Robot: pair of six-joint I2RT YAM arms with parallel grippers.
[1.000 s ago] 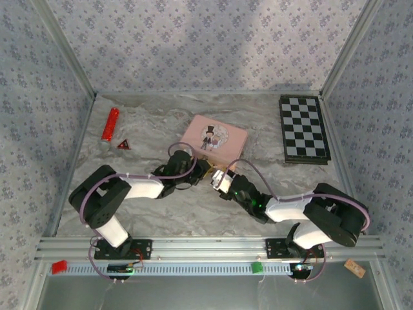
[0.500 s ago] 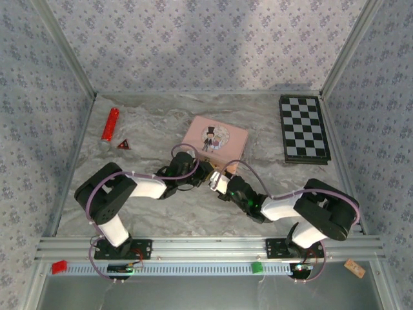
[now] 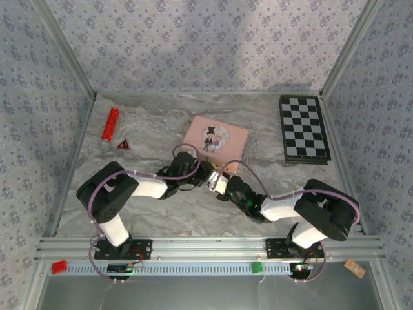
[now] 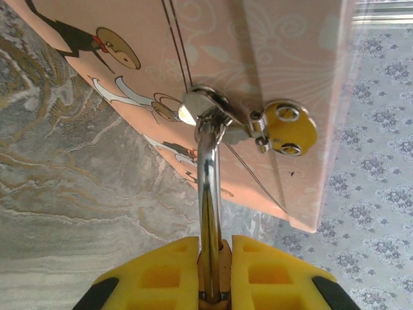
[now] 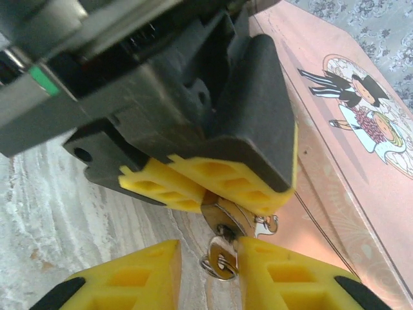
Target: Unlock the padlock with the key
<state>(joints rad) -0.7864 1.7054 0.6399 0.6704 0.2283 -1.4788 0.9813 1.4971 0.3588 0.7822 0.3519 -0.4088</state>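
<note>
In the left wrist view my left gripper (image 4: 215, 252) is shut on the small brass padlock (image 4: 225, 268). Its silver shackle (image 4: 208, 181) runs up through the hasp of the pink box (image 4: 258, 58). From the right wrist view the padlock (image 5: 220, 214) sticks out below the left gripper's yellow fingers (image 5: 219, 177), with the key (image 5: 218, 257) and its ring sitting in the keyhole. My right gripper (image 5: 210, 248) is open around the key head: the right finger touches it, the left finger stands apart. From above, the left gripper (image 3: 205, 173) and right gripper (image 3: 218, 181) meet in front of the box (image 3: 215, 137).
A folded chessboard (image 3: 303, 129) lies at the back right. A red cylinder (image 3: 110, 124) and a small red triangle (image 3: 123, 145) lie at the back left. Patterned walls enclose the marble-look table on three sides.
My right gripper has stayed at the padlock and its jaws have narrowed around the key. The left arm has shifted slightly right, still holding the padlock.
</note>
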